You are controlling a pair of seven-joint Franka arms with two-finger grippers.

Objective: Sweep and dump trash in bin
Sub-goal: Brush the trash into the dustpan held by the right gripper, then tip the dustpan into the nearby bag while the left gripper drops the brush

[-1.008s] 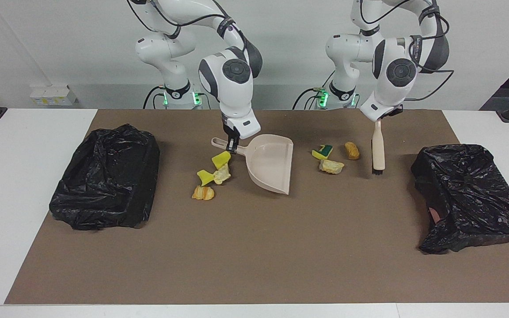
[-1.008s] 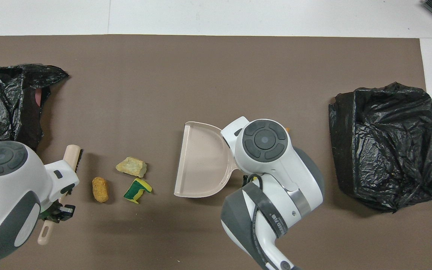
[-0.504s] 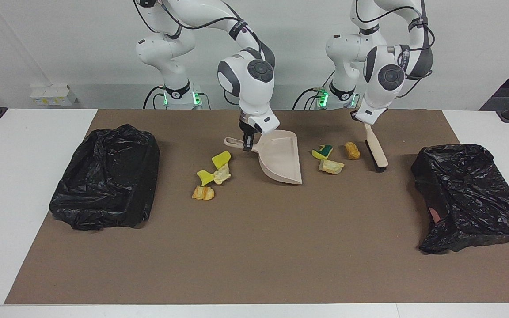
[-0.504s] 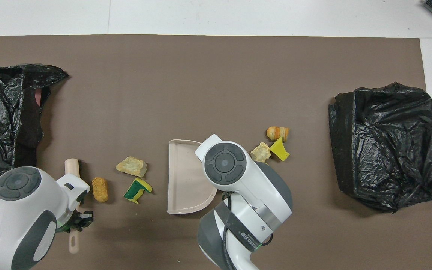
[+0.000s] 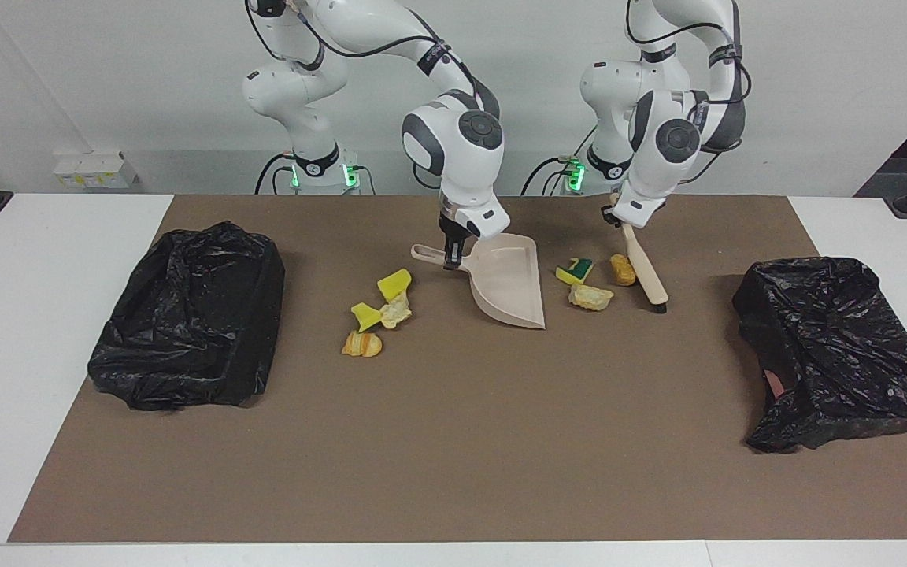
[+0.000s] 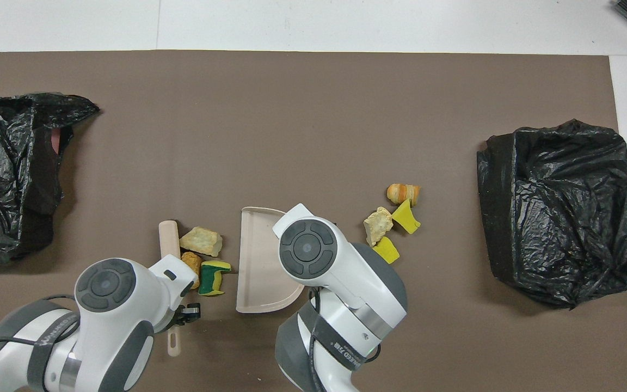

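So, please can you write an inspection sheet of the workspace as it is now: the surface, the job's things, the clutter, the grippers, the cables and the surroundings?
Surface: brown mat on a white table.
Job's things: beige dustpan tilted, its lip on the mat; brush slanted, bristles down beside the orange chunk, green-faced sponge scrap and pale chunk; a second trash cluster lies by the dustpan toward the right arm's end; black-bagged bin and second bagged bin, one at each end.
Clutter: nothing seen.
Grippers: right gripper shut on the dustpan handle; left gripper shut on the brush handle.
Cables: black cables along both arms.
Surroundings: white wall, white box at the table edge.
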